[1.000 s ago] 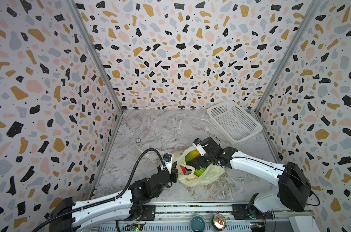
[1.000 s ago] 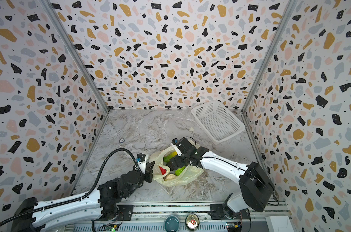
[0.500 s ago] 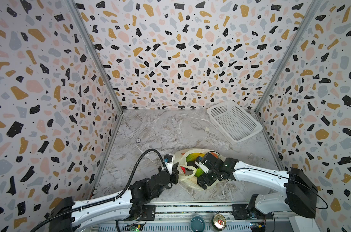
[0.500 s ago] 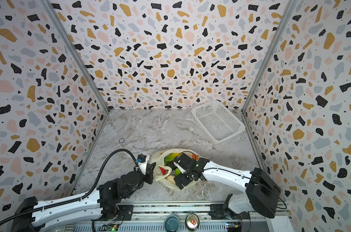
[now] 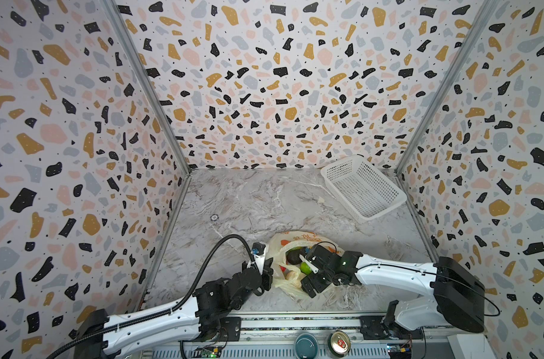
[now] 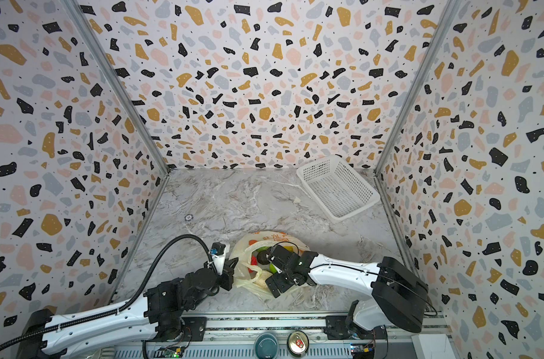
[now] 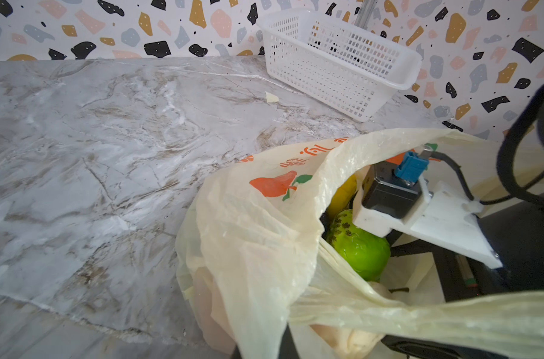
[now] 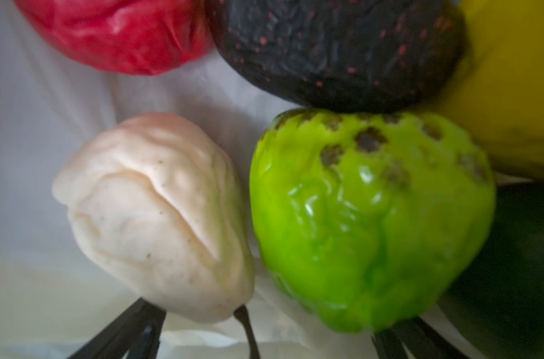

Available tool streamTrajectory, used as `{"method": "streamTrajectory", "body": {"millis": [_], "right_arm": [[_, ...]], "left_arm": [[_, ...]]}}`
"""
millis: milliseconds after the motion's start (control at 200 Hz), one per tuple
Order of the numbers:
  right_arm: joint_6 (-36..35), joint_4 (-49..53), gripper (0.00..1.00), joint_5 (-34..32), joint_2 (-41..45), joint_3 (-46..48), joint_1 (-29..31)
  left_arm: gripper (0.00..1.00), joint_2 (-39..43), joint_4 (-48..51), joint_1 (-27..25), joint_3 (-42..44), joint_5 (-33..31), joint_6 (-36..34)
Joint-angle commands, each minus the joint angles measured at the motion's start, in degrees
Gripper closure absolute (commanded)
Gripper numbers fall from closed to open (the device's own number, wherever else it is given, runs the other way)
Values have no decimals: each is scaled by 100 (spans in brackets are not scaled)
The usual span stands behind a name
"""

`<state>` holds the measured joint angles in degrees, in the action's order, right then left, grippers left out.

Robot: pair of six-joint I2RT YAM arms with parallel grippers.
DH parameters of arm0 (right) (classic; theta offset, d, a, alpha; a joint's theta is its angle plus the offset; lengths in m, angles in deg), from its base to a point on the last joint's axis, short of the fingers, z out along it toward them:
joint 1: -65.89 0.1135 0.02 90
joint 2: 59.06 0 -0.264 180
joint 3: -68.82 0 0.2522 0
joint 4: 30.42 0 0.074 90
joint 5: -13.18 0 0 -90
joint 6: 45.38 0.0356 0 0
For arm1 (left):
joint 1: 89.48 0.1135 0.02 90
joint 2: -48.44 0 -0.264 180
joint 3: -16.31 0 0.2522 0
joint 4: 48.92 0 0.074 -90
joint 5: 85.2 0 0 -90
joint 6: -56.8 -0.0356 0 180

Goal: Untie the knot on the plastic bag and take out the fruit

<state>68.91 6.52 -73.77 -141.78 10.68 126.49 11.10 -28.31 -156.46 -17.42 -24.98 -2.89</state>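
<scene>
Marble-patterned tabletop (image 5: 264, 199), within a terrazzo-walled enclosure.
Item: plastic bag (image 5: 278, 248), mouth gaping; the knot cannot be made out. Its rim appears pinched in the clenched left gripper (image 5: 268, 273).
Item: right gripper (image 5: 308, 275), jaws released wide, set inside the mouth.
Ahead of the jaws: lime-green fruit (image 8: 370, 217) and cream-white fruit (image 8: 152, 217), side by side. Beyond these: near-black fruit (image 8: 332, 52) and red fruit (image 8: 115, 34).
Handling note: the jaws are best centred on one piece, probably the lime-green, so that neither neighbour nor film is caught. The rim should be held taut.
</scene>
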Motion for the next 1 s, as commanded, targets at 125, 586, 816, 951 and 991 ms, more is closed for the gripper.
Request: {"method": "streamTrajectory", "body": {"millis": [125,586,816,951,991], "right_arm": [[-255,-576,0,-305,-715,-520,-15],[-548,109,1,196,-276,-733,-297],[-254,106,1,787,183,-724,-692],[125,-309,1,947,232,-617,-1008],[234,-412,1,877,199,-620,-1037]], "left_arm": [[100,44,331,-34,98,-471,162],[100,-477,-592,-34,181,-593,-2],[100,-515,-740,-35,149,-564,-104],[100,-528,-864,-34,142,-550,-134],[100,-540,-883,-34,133,-550,-138]]}}
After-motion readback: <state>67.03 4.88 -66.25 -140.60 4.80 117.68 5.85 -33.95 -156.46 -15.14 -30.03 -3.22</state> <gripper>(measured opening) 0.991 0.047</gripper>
